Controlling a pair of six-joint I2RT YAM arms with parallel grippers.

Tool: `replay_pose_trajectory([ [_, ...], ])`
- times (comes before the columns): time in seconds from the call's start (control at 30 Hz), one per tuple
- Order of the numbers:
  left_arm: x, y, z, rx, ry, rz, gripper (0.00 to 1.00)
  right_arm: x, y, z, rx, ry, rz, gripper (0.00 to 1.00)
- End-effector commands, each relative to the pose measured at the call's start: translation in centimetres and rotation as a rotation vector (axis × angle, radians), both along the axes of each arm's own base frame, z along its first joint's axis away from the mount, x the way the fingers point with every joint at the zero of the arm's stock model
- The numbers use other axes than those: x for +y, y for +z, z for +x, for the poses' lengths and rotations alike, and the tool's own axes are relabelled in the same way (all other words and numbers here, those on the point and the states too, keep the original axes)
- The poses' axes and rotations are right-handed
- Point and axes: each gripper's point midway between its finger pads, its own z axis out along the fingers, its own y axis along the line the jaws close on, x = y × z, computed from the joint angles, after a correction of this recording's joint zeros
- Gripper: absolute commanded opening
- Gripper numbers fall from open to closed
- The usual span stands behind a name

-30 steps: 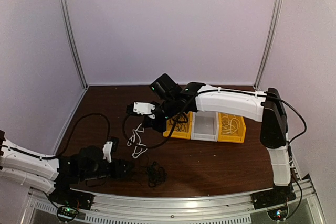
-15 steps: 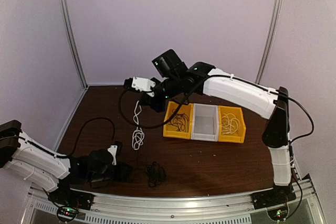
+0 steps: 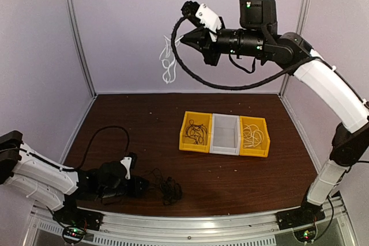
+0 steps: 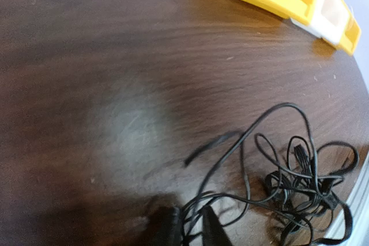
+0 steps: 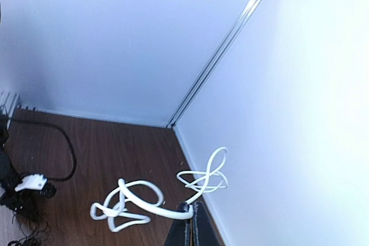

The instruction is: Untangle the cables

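A: Big change over the dark brown wooden worktop (image 3: pixel 144 119)! A second earlier the white-and-black right arm (image 3: pixel 323 79) was down low by the bins. Now it had swung up high against the back wall.

B: And the left arm (image 3: pixel 46 174) stayed flat along the near edge, hardly shifted.

A: The row of three plastic bins (image 3: pixel 196 149), yellow, grey, yellow, sat untouched mid-worktop.

B: Then the looped white cable (image 3: pixel 168 61). It had trailed down onto the worktop, and now it dangled wholly in the air, clear of everything.

A: The right jaws were pressed together on its end, a firm pinch.

B: So the tangled thin black cable (image 3: pixel 168 189) lay alone near the front edge, just beside the left jaws.

A: Those jaws were nearly together with a black strand running in between them. Not a pinch, I'd say.

B: My read: the two cables were parted, and binning the white one looked like the next job.
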Motion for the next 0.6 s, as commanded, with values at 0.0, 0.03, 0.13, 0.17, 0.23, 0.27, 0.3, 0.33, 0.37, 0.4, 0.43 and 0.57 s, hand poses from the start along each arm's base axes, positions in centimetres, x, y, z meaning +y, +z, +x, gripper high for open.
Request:
replay_pose_trajectory([
  [0.0, -1.2, 3.9, 1.0, -0.113, -0.046, 0.011, 0.32, 1.3, -9.1, 1.6, 0.131, -0.030, -0.162, 0.00],
  [0.03, -1.1, 5.0, 1.3, -0.142, -0.041, 0.012, 0.38, 1.1, -9.7, 1.5, 0.139, -0.033, -0.172, 0.00],
  [0.13, -0.6, 8.8, 2.0, -0.240, -0.032, 0.003, 0.48, 0.5, -11.3, 1.1, 0.165, -0.032, -0.195, 0.00],
  [0.17, -0.5, 9.9, 2.1, -0.270, -0.037, -0.003, 0.51, 0.3, -12.0, 0.8, 0.178, -0.027, -0.203, 0.00],
  [0.23, -0.2, 11.9, 2.2, -0.322, -0.039, -0.007, 0.55, -0.1, -13.7, 0.3, 0.208, -0.016, -0.231, 0.00],
  [0.27, 0.0, 12.7, 2.4, -0.342, -0.037, 0.000, 0.55, -0.3, -14.7, 0.1, 0.224, -0.015, -0.250, 0.00],
  [0.3, 0.0, 13.7, 2.6, -0.362, -0.032, 0.002, 0.56, -0.7, -15.9, -0.1, 0.237, -0.020, -0.269, 0.00],
  [0.33, 0.2, 14.2, 2.7, -0.375, -0.033, 0.016, 0.56, -1.0, -17.0, -0.2, 0.250, -0.026, -0.284, 0.00],
  [0.37, 0.1, 14.6, 2.7, -0.386, -0.045, 0.027, 0.56, -1.4, -18.1, -0.2, 0.266, -0.032, -0.298, 0.00],
  [0.4, -0.2, 15.1, 2.6, -0.399, -0.062, 0.029, 0.56, -1.7, -19.3, -0.4, 0.284, -0.035, -0.312, 0.00],
  [0.43, -0.6, 15.5, 2.5, -0.411, -0.087, 0.029, 0.56, -2.0, -20.3, -0.6, 0.304, -0.034, -0.320, 0.00],
  [0.57, -2.9, 17.0, 2.7, -0.459, -0.162, 0.011, 0.54, -4.0, -23.9, -1.2, 0.380, -0.047, -0.355, 0.00],
])
